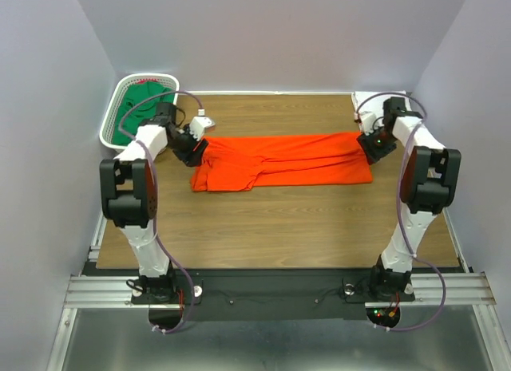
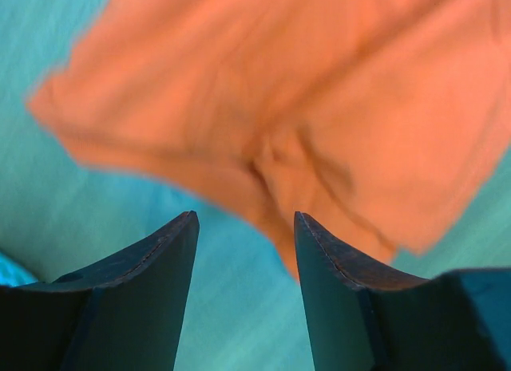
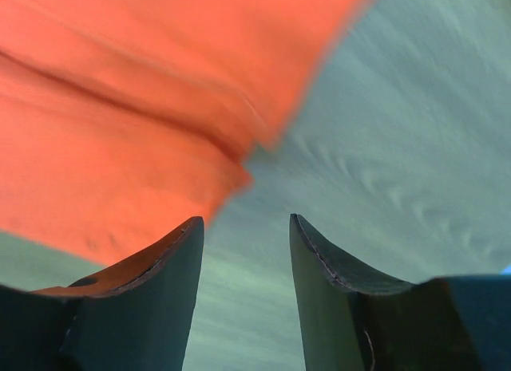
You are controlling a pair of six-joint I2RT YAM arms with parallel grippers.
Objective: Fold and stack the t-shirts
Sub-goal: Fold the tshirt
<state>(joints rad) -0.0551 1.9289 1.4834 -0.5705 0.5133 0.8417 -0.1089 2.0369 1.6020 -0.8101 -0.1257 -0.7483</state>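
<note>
T-shirts seen for certain number two: one orange-red t-shirt (image 1: 283,161) and one dark green t-shirt (image 1: 132,108). From the top view the orange-red one lies on the wooden table (image 1: 279,227), folded into a long band running from 9 o'clock to 3 o'clock across the far half of the board, with a wider, rumpled end at 9 o'clock. The dark green one sits inside the single white mesh basket (image 1: 109,120), off the table's corner at 10 o'clock. A small white item (image 1: 361,102) shows at 2 o'clock, mostly hidden behind the right arm; I cannot tell whether it is a shirt

Two grippers are in play. The left gripper (image 1: 198,150) is at the band's 9 o'clock end, and its wrist view shows the left gripper (image 2: 243,219) with fingers moderately apart and nothing between them, the orange cloth (image 2: 303,108) lying just beyond the tips at 12 o'clock. The right gripper (image 1: 372,146) is at the band's 3 o'clock end; its wrist view shows the right gripper (image 3: 243,221) equally parted and empty, the shirt's edge (image 3: 120,132) at 10 o'clock of the tips and bare table at 1 o'clock

Both arms reach in from the near edge at 6 o'clock, and nothing lies between them and the shirt
</note>
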